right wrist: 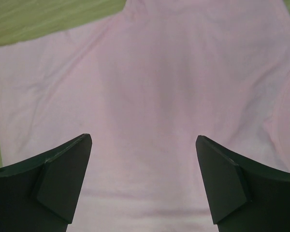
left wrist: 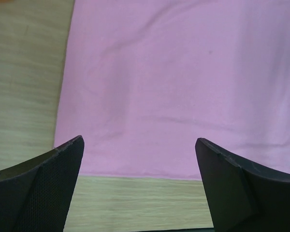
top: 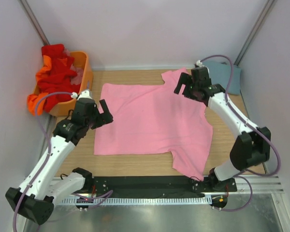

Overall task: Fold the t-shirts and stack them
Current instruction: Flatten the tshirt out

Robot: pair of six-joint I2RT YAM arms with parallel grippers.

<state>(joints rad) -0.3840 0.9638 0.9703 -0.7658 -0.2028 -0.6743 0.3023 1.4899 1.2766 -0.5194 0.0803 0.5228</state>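
Observation:
A light pink t-shirt [top: 152, 121] lies spread flat across the middle of the table, one sleeve at the back right and one at the front right. Over its left edge hangs my left gripper [top: 102, 116], open with nothing between its fingers. In the left wrist view the pink t-shirt [left wrist: 174, 82] ends in a straight hem low in the picture, between the fingers. My right gripper [top: 186, 86] hovers open above the shirt's back right part. Its wrist view shows pink cloth [right wrist: 145, 96] under the empty gripper [right wrist: 144, 140]. A folded grey-blue t-shirt [top: 227, 77] lies at the back right. Red and orange t-shirts [top: 55, 77] fill the basket.
An orange plastic basket [top: 84, 72] stands at the back left corner, with cloth hanging over its near side. White walls close the table on three sides. A black rail [top: 150, 186] with both arm bases runs along the near edge.

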